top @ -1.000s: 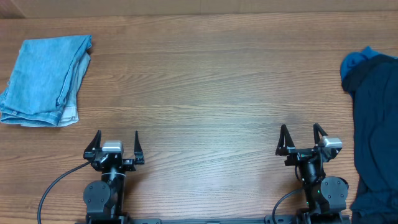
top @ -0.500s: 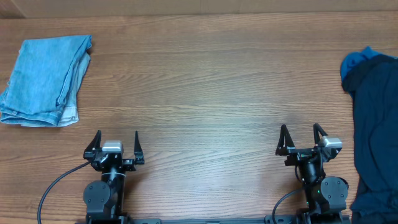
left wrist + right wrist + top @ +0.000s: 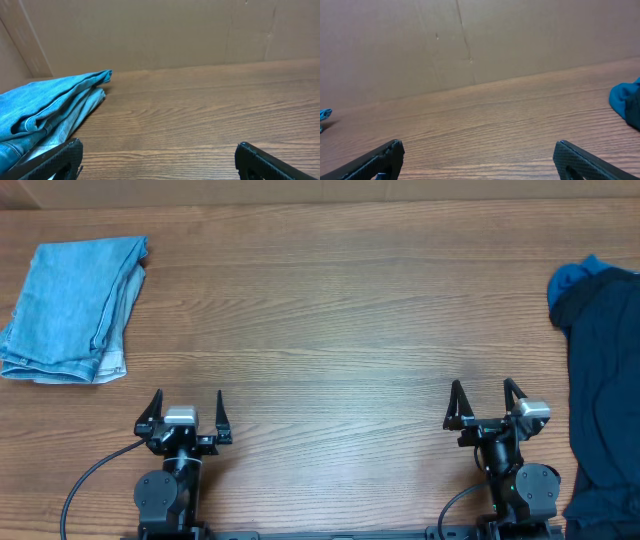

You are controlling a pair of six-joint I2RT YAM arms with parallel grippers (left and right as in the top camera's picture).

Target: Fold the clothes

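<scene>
A folded light-blue denim garment (image 3: pixel 72 308) lies at the far left of the table; it also shows at the left of the left wrist view (image 3: pixel 47 107). A dark navy garment with a bright blue part (image 3: pixel 605 380) lies unfolded at the right edge, running off the frame; its blue tip shows in the right wrist view (image 3: pixel 627 102). My left gripper (image 3: pixel 188 402) is open and empty near the front edge, well below the denim. My right gripper (image 3: pixel 484 392) is open and empty, left of the navy garment.
The wooden table (image 3: pixel 330 330) spans the view. A brown cardboard wall (image 3: pixel 150 35) stands behind its far edge, also seen in the right wrist view (image 3: pixel 470 40). The arm bases and a cable (image 3: pixel 85 485) sit at the front edge.
</scene>
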